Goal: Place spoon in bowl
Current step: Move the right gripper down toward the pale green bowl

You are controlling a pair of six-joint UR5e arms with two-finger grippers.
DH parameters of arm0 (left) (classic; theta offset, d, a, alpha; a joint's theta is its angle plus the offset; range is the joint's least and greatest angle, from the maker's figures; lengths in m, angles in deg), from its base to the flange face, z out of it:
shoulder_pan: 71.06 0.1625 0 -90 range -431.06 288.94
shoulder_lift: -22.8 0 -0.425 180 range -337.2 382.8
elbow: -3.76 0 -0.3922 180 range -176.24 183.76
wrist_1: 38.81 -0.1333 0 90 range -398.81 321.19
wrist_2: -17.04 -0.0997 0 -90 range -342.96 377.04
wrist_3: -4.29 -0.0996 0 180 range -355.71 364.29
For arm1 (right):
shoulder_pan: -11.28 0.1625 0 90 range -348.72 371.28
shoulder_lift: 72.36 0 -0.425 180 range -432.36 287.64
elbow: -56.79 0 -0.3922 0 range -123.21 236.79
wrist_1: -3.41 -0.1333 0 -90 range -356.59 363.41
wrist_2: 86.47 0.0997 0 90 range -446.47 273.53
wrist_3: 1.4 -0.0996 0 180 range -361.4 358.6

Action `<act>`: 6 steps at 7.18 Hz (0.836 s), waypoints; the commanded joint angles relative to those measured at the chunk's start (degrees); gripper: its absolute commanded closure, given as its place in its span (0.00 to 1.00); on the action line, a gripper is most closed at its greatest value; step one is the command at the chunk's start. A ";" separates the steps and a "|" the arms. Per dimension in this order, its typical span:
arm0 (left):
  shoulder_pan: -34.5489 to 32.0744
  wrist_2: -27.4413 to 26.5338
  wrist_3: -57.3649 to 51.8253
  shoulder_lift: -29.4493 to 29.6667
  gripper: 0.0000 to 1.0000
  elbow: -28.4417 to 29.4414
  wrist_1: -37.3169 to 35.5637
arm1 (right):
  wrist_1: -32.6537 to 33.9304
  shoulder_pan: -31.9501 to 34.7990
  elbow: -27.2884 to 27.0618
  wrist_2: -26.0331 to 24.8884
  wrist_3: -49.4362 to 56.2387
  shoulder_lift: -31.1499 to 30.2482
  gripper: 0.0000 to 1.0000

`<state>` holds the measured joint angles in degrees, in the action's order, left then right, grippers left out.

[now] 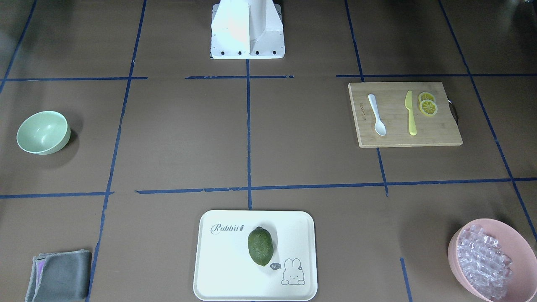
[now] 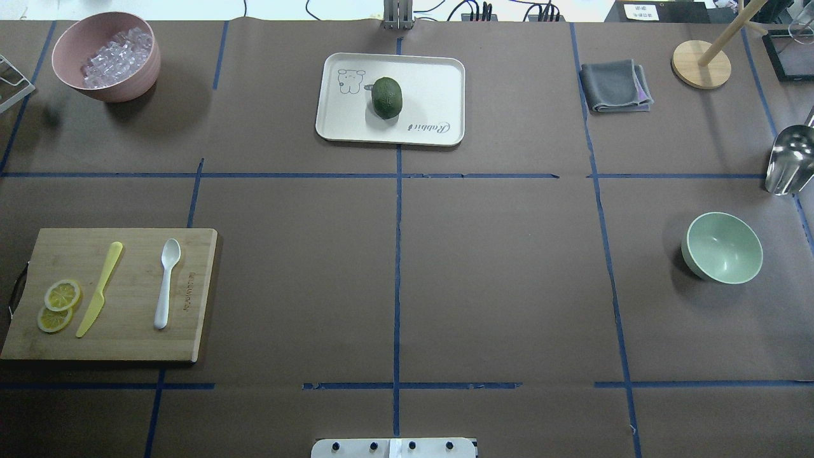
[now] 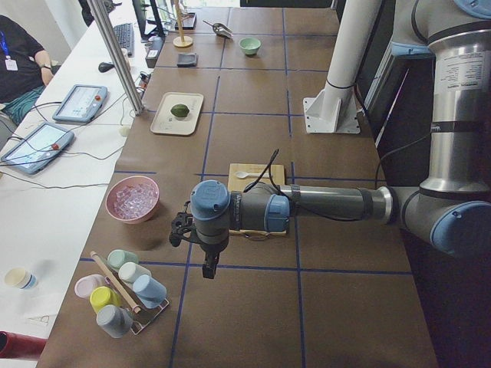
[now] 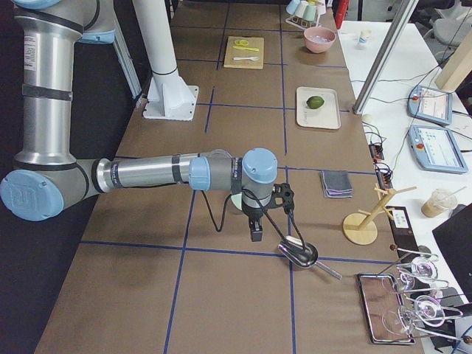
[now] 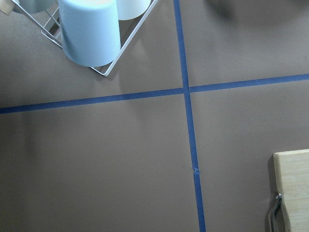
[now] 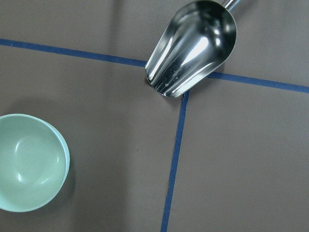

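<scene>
White spoon (image 2: 166,286) flat on bamboo cutting board (image 2: 130,318), beside yellow knife (image 2: 98,289), well apart from mint-green bowl (image 2: 725,245). Left gripper (image 3: 208,268), right gripper (image 4: 256,231): spread or closed, cannot tell.

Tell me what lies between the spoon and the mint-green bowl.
Nothing: the overhead view shows only bare table and blue tape lines between spoon and bowl.

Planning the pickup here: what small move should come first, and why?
Likely bring the left tool over the spoon: it lies untouched on the cutting board at the robot's left, the tool hangs beyond the board's end, and the bowl sits empty far to the right.
</scene>
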<state>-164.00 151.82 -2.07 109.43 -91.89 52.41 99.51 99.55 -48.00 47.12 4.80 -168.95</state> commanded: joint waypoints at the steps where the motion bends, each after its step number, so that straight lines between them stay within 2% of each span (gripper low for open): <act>1: 0.04 0.04 -0.14 -0.50 0.00 -0.85 0.54 | -0.03 -1.77 -0.50 0.09 -0.31 0.26 0.00; 4: 1.78 0.13 0.03 -0.07 0.00 -0.15 0.54 | 0.06 -10.82 0.02 2.36 -2.68 6.05 0.01; 5: 2.06 0.13 0.03 0.20 0.00 -0.15 0.54 | -0.03 -13.54 -0.14 3.07 -6.86 6.94 0.01; 6: 2.15 0.13 0.03 0.20 0.00 -0.15 0.54 | -5.78 -16.53 0.81 2.73 -12.12 6.42 0.01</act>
<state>-162.12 151.94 -2.05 109.54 -92.09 52.90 98.00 86.54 -47.91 49.69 -2.01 -162.69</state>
